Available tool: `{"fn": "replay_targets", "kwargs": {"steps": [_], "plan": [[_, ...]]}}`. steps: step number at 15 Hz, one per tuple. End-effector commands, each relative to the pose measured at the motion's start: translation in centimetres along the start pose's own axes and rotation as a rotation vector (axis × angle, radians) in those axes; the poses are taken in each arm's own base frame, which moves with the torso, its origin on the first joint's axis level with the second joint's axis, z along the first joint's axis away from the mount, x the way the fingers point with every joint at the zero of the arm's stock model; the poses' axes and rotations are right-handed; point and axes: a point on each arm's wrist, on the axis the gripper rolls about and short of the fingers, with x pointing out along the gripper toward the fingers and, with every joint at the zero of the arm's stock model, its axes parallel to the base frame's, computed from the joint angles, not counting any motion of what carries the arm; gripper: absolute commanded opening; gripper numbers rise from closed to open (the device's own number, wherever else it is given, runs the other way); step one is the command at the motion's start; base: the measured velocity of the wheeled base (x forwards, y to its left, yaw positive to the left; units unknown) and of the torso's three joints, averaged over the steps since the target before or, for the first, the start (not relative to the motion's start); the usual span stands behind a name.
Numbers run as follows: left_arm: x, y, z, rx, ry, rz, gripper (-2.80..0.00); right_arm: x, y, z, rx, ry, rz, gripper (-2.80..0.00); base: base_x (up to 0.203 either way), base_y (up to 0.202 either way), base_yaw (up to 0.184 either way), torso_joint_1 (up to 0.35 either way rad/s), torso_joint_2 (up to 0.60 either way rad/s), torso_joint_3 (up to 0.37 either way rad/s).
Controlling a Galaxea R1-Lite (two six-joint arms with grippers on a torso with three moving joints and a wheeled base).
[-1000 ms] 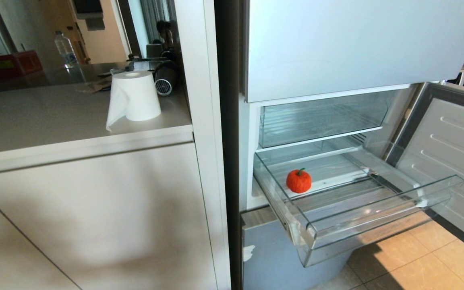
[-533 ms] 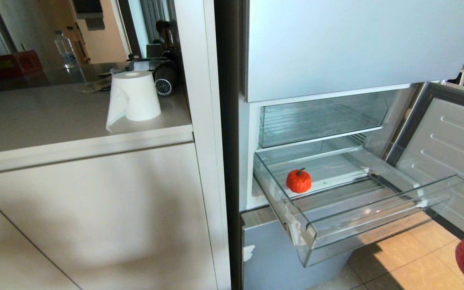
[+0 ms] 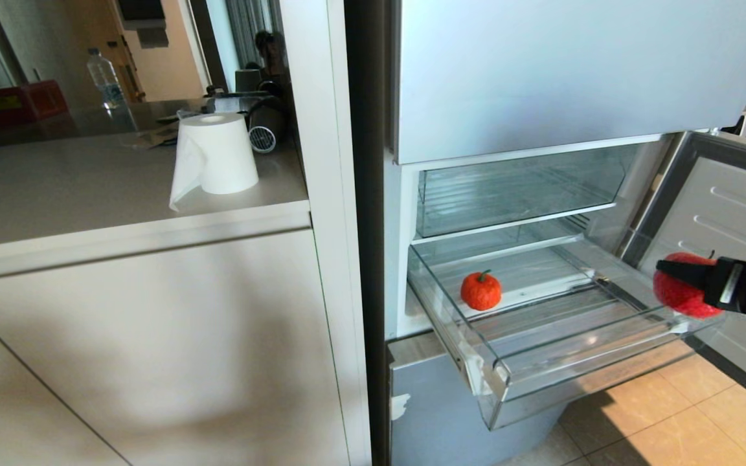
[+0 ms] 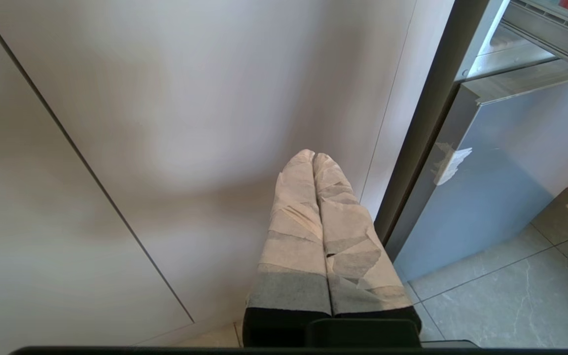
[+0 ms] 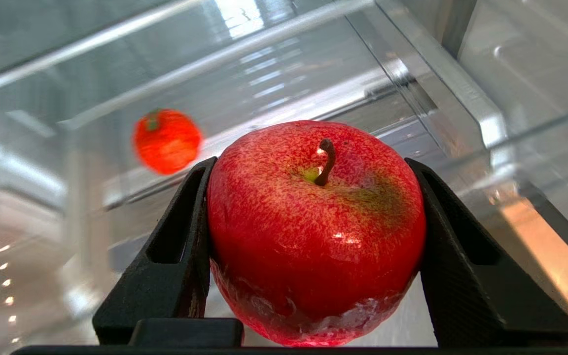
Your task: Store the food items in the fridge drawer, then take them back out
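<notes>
The right hand grips a red apple between its black fingers, at the right end of the open fridge drawer. The orange pumpkin-like fruit sits inside the drawer, toward its left. The left hand, fingers pressed together, hangs low beside the cabinet front.

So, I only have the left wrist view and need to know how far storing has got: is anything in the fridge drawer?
Observer: Yes. One small round orange-red pumpkin-like fruit sits on the floor of the clear plastic fridge drawer, which is pulled out.
Operator: Where is the right gripper?
Observer: The right gripper is in the air at the drawer's right side, near its front corner.
Operator: Is it holding anything?
Observer: Yes, a shiny red apple with a brown stem is clamped between its black fingers.
</notes>
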Motion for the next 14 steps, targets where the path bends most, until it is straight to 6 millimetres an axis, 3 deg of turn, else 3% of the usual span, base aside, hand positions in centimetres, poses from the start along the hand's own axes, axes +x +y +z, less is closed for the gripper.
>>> {"fn": "replay_targets", "kwargs": {"steps": [1,4,6,14], "plan": [[0.0,0.0,0.0,0.0,0.001,0.0,-2.8,5.3,-1.1,-0.9,0.019,0.098,-0.019,-2.8,0.0,0.0,0.0,0.0,0.0,0.0],[0.0,0.0,0.0,0.0,0.001,0.001,-2.8,9.4,-1.5,-0.2,-0.01,0.023,0.002,-2.8,0.0,0.0,0.0,0.0,0.0,0.0],[0.0,0.0,0.0,0.0,0.001,0.001,-2.8,11.5,-1.7,0.1,-0.12,-0.027,0.012,-2.8,0.0,0.0,0.0,0.0,0.0,0.0],[0.0,0.0,0.0,0.0,0.001,0.001,-2.8,16.7,0.4,-2.2,-0.212,0.018,0.046,-2.8,0.0,0.0,0.0,0.0,0.0,0.0]]}}
